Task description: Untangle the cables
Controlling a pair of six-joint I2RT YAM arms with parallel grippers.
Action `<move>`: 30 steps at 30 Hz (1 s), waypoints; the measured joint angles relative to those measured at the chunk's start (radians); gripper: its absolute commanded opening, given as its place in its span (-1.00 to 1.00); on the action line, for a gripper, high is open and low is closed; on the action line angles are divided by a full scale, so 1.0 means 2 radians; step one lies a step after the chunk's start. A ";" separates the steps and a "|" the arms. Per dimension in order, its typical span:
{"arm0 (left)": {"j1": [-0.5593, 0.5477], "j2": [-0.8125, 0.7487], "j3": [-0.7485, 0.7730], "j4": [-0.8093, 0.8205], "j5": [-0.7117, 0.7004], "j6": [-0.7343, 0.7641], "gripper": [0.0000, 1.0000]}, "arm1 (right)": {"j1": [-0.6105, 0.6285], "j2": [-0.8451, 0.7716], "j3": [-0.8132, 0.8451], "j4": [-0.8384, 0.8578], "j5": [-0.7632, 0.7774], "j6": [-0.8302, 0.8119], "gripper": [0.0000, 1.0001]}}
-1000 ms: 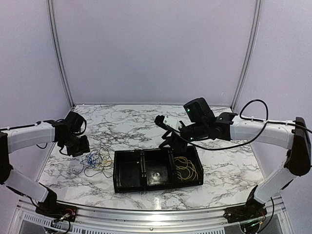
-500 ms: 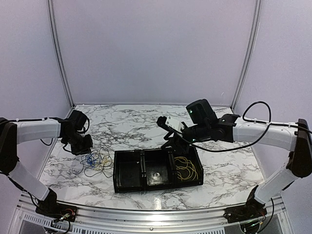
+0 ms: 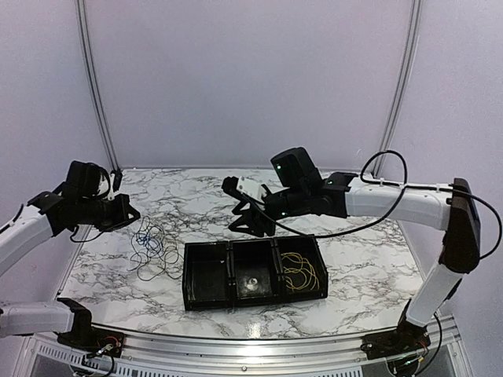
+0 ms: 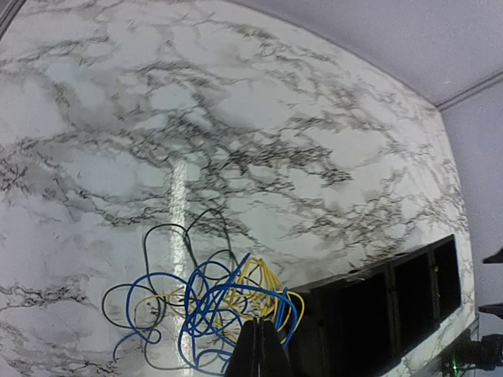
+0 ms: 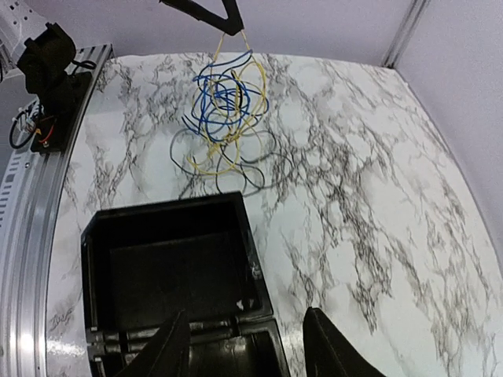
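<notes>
A tangle of blue, yellow and black cables (image 3: 151, 250) hangs from my left gripper (image 3: 132, 214), its lower loops touching the marble left of the black tray (image 3: 236, 301). In the left wrist view my left gripper (image 4: 263, 345) is shut on strands at the top of the cables (image 4: 208, 302). My right gripper (image 3: 240, 210) is open and empty, above the table behind the tray's left half. The right wrist view shows the cables (image 5: 224, 102) hanging from the left gripper (image 5: 226, 23), far beyond my right gripper (image 5: 247, 353). A yellow coil (image 3: 299, 271) lies in the tray's right compartment.
The tray has three compartments; its left one (image 5: 165, 267) shows bare in the right wrist view. A small pale mark sits in the middle compartment (image 3: 253, 283). The metal rail (image 3: 251, 338) runs along the table's near edge. The tray's corner (image 4: 377, 314) shows in the left wrist view.
My left gripper has closed on the tangle and risen back and left, lifting it partly off the table. My right gripper has swung left, away from the right compartment.
</notes>
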 measured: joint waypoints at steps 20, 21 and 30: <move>0.000 -0.166 -0.021 -0.021 0.107 0.035 -1.00 | 0.106 0.274 0.376 0.060 -0.018 0.048 0.13; 0.000 -0.167 -0.021 -0.023 0.109 0.035 -1.00 | 0.108 0.279 0.380 0.061 -0.018 0.048 0.10; 0.000 -0.175 -0.018 -0.049 0.123 0.035 -1.00 | 0.116 0.311 0.388 0.067 -0.019 0.049 -0.37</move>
